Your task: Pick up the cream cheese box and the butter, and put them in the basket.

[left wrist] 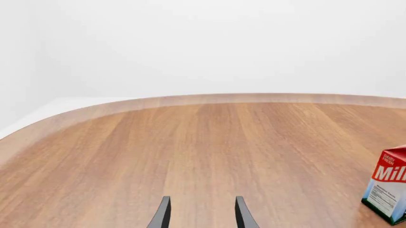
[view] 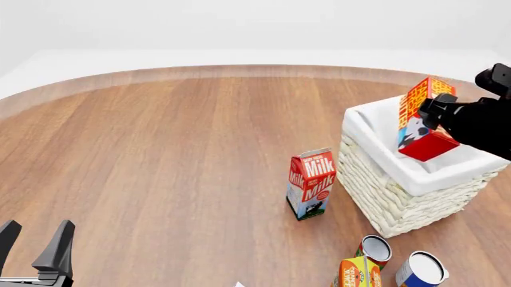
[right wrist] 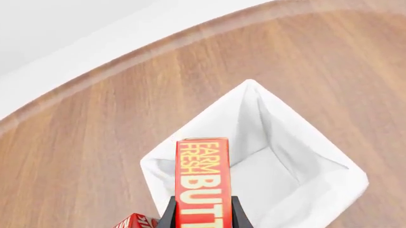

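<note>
Right end effector clamped on butter, tilted above basket (table's right edge); could snag rim. Left end effector apart, idle.

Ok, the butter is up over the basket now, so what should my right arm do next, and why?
Probably lower it slightly, then open the fingers. The right gripper holds the butter above the basket, and the right wrist view shows the white liner directly beneath the carton, so a release should land inside.
</note>
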You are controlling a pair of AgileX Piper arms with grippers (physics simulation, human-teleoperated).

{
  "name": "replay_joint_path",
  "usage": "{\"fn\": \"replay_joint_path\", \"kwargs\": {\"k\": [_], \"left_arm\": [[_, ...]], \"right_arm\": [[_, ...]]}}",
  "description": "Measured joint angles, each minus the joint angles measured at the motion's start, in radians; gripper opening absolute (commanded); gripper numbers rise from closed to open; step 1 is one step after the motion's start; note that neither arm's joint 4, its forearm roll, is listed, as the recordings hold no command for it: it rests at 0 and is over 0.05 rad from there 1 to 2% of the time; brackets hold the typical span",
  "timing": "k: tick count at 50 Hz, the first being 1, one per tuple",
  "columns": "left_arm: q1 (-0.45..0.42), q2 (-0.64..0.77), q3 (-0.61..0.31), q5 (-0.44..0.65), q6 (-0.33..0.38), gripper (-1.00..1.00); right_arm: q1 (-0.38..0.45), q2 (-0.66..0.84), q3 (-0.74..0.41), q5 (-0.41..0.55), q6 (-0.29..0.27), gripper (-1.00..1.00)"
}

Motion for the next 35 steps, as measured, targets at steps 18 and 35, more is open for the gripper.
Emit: {"fn": "replay_joint_path", "kwargs": {"k": [18,35], "left_arm": [[0.0,0.0,0.0,0.0,0.0,1.0],[0.0,0.0,0.0,0.0,0.0,1.0]], "right_arm": [[-0.01,0.009,0.02,-0.031,0.006,-1.0],[-0.013,0.025,0.037,-0.064,0.012,-1.0]]}}
